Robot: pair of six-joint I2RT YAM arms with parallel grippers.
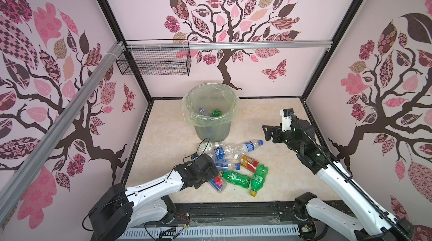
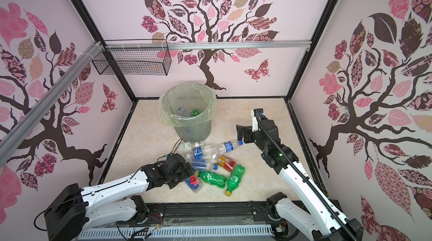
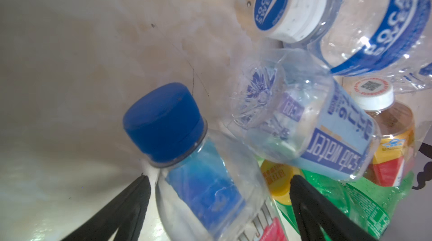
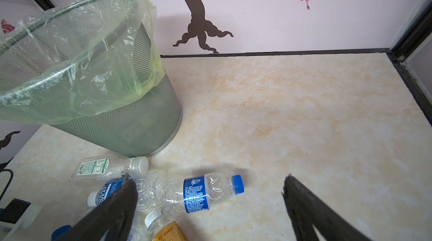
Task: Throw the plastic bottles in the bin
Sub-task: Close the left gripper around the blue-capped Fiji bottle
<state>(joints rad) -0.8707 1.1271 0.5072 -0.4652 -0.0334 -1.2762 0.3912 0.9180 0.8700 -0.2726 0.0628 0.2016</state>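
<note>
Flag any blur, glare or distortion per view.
Left wrist view: blue-capped bottle soft, floor blurred with glare. Right wrist view: bin and blue-labelled bottle sharp, soft shadow beside it. Both top views: sharp, even light, wide-angle splays the walls.

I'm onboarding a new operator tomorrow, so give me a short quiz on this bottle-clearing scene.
1. True or false: the round grey-green mesh bin with a clear bag liner already holds some plastic bottles.
2. Which bottle does the open left tool straddle? A) the amber red-labelled one B) the clear blue-capped bottle C) the white-capped, white-labelled one
3. How many green yellow-capped bottles lie on the cream marble-patterned tabletop?
Key: 1 true; 2 B; 3 two.
</note>
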